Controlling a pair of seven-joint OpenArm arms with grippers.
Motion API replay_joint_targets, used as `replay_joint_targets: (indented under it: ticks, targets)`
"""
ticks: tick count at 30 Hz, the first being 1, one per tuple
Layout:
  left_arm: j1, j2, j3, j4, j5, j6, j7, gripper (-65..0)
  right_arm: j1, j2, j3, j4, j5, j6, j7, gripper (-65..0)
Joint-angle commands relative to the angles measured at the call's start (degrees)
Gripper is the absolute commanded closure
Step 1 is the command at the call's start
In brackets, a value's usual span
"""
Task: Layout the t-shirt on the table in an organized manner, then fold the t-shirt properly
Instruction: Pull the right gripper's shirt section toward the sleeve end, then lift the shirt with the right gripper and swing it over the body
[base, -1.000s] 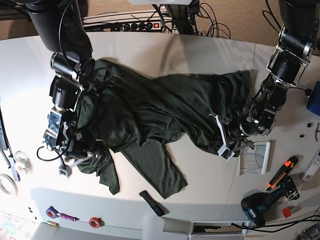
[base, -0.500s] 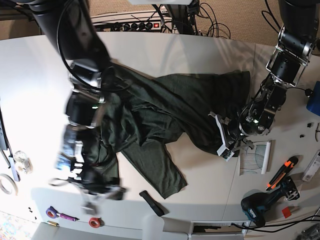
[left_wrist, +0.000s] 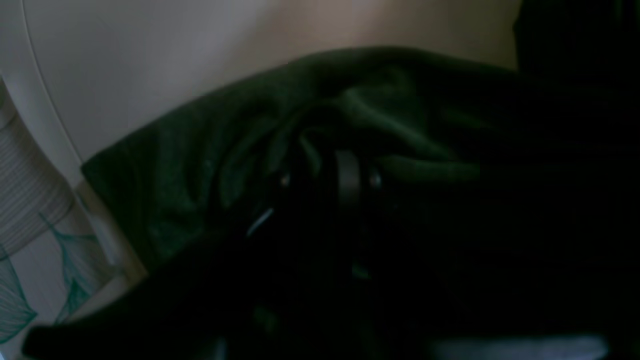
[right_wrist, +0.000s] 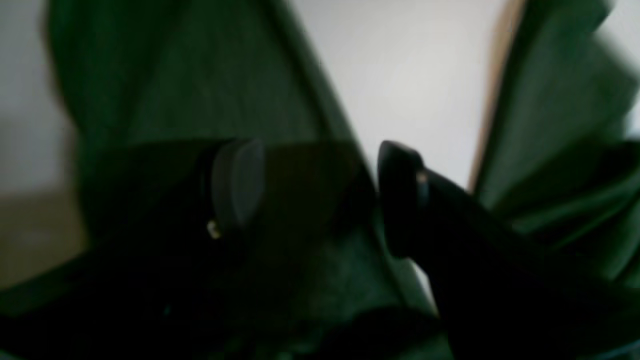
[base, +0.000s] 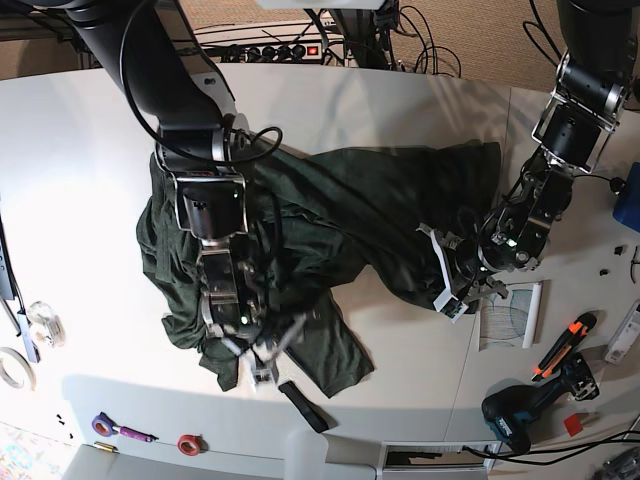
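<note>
Overhead light was bright and even on the white table (base: 70, 160) around the t-shirt (base: 390, 200); both wrist views were dim, murky and out of focus.

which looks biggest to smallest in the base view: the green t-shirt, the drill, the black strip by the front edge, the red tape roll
1. t-shirt, by far
2. drill
3. black strip
4. red tape roll
All lie on the table, so nearness hardly matters.
</note>
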Motion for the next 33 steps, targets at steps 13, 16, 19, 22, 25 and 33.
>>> replay_joint_targets:
  ticks: [13, 16, 19, 22, 25, 33]
  targets:
    - [-1.4, 1.95, -0.44, 0.66, 0.5, 0.24, -0.28, -13.4, 1.27, 1.33, 0.04, 0.55, 0.48, -0.24, -0.46, 0.0]
    - [-1.46, 2.4, -0.44, 0.66, 2.03, 0.63, -0.66, -13.4, 1.27, 1.33, 0.04, 5.92, 0.35, -0.24, -2.62, 0.0]
    - [-1.53, 2.36, -0.44, 0.63, 2.01, 0.74, -0.96, -13.4, 1.16, 1.29, 0.04, 16.22, 0.72, -0.2, -9.81, 0.0]
    - [-1.51, 2.36, -0.44, 0.63, 2.01, 1.92, -0.96, -13.4, 0.37, 1.03, 0.04, 28.85, 3.58, 0.07, -18.03, 0.0]
    - [-1.53, 2.38, -0.44, 0.63, 2.01, 1.9, -0.98, -13.4, -1.57, 1.01, 0.04, 42.29, 8.92, 0.72, -26.75, 0.0]
    - [-1.53, 2.34, -0.44, 0.63, 2.05, 1.9, -1.55, -13.4, -14.8, -2.71, -0.17, 66.9, 21.49, 4.52, -30.97, 0.0]
